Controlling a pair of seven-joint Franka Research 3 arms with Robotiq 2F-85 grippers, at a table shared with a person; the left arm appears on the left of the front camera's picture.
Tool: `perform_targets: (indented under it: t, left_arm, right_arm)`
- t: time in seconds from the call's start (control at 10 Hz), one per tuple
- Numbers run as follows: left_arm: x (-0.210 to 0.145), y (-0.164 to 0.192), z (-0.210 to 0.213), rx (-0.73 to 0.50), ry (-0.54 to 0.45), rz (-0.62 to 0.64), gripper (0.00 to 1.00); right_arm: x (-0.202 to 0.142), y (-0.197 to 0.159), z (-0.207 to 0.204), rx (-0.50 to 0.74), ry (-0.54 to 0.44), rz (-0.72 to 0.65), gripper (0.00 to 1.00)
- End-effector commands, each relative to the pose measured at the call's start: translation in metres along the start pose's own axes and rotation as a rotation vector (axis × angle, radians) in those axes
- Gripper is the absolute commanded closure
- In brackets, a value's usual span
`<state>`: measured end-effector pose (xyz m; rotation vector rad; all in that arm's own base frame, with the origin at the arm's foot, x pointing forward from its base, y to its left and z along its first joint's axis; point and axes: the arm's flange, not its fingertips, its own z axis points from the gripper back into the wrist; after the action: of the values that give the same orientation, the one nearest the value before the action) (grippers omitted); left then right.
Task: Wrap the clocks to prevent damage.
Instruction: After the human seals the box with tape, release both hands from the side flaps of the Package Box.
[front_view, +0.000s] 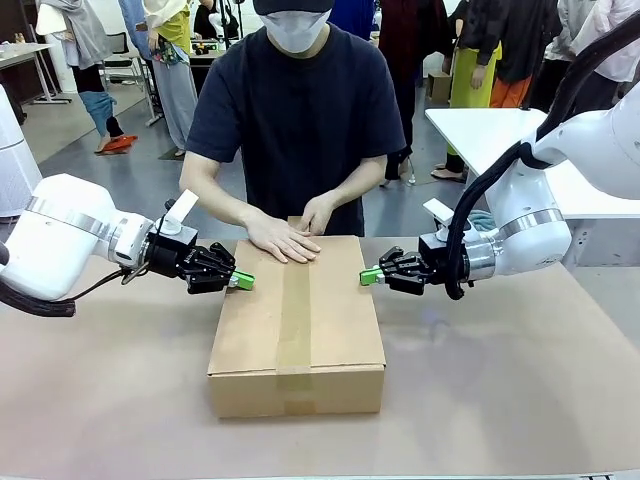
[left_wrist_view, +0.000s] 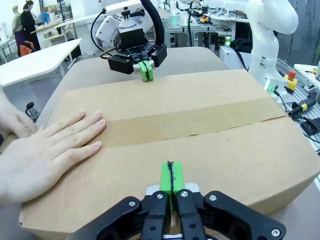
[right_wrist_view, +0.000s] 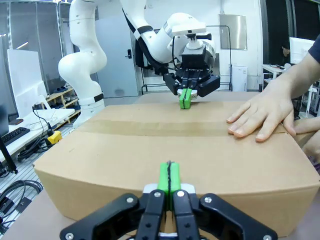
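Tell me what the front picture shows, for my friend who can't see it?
A closed cardboard box with a tape strip sits on a brown table, and a person's hand presses flat on its far end. The left gripper and right gripper, both shut, point at the box's sides.

box (front_view: 296, 325): matt brown cardboard | tape strip (front_view: 294, 320): smooth paper

The front camera sits on the robot's side between the arms, looking across the brown surface (front_view: 520, 400) at the person on the far side. Each wrist camera looks low and close along its own black, green-tipped claw, the left claw (left_wrist_view: 170, 181) and the right claw (right_wrist_view: 169, 177). All three views share the taped brown cardboard box (front_view: 297, 320), and each wrist view faces the opposite claw across it.
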<state>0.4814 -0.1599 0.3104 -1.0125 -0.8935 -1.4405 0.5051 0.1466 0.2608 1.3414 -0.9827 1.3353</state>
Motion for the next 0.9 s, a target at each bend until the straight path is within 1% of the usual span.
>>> perform_targets:
  t: [0.0, 0.8]
  left_arm:
    - [-0.0013, -0.001, -0.0007, 0.002, 0.003, 0.003, 1.0]
    - [-0.0013, -0.001, -0.0007, 0.002, 0.003, 0.003, 1.0]
  right_arm:
    - [-0.0029, 0.0012, -0.0012, -0.01, 0.005, -0.008, 0.99]
    - [-0.0029, 0.0012, -0.0012, -0.01, 0.005, -0.008, 0.99]
